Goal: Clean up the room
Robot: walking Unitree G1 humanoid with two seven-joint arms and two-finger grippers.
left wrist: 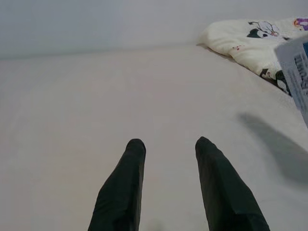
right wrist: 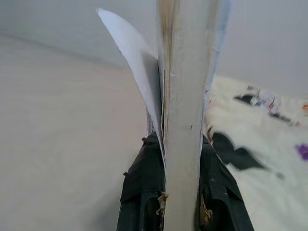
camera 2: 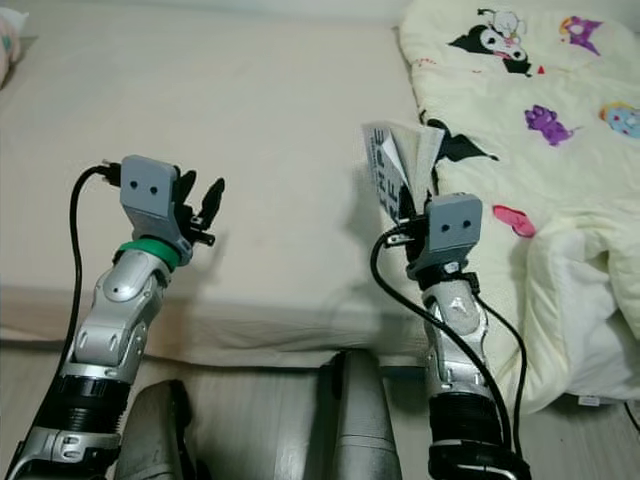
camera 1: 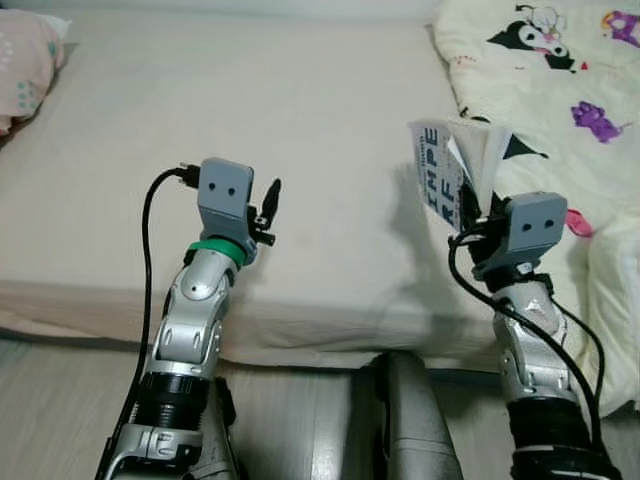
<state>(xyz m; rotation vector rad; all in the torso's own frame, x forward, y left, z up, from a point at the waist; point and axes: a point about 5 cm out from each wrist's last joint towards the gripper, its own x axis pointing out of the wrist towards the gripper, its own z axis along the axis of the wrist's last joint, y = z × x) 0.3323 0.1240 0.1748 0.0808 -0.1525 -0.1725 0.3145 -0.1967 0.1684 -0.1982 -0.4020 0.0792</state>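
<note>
Gripping a thick white book with black lettering on its cover [camera 1: 455,170], the right gripper [camera 1: 470,222] holds it upright at centre right of the frame, its 2 black fingers [right wrist: 139,192] clamped on its covers, over the beige bed [camera 1: 250,120]. At centre left, the left gripper [camera 1: 268,210] hovers with fingers apart. A cream cartoon-print quilt [camera 1: 560,80] lies at upper right.
</note>
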